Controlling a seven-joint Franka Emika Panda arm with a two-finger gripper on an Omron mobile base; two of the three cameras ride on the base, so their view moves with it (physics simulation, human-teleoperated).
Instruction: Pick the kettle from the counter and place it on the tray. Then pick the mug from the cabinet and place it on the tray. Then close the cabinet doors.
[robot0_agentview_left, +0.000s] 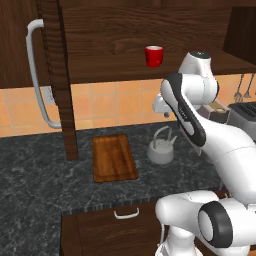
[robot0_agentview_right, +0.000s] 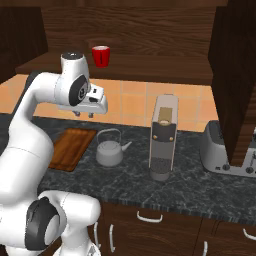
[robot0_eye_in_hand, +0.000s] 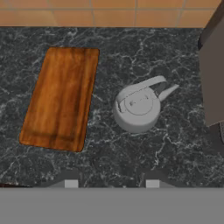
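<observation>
right, starting at my far left in the left base view i see a cabinet door (robot0_agentview_left: 42, 75) swung open with its silver bar handle. next comes the tray (robot0_agentview_left: 114, 157), lying flat on the counter (robot0_agentview_left: 40, 185) with nothing on it. the kettle (robot0_agentview_left: 161, 147) stands upright on the stone just beside the tray's right edge, not touching it, spout pointing away from the tray. my gripper (robot0_agentview_right: 84, 114) hangs above the kettle, apart from it and holding nothing, with its fingertips (robot0_eye_in_hand: 71, 183) parted. the mug (robot0_agentview_right: 100, 55) sits on the cabinet (robot0_agentview_right: 150, 40) shelf above. further right stand a tall coffee machine (robot0_agentview_right: 164, 137) and a toaster (robot0_agentview_right: 220, 150).
</observation>
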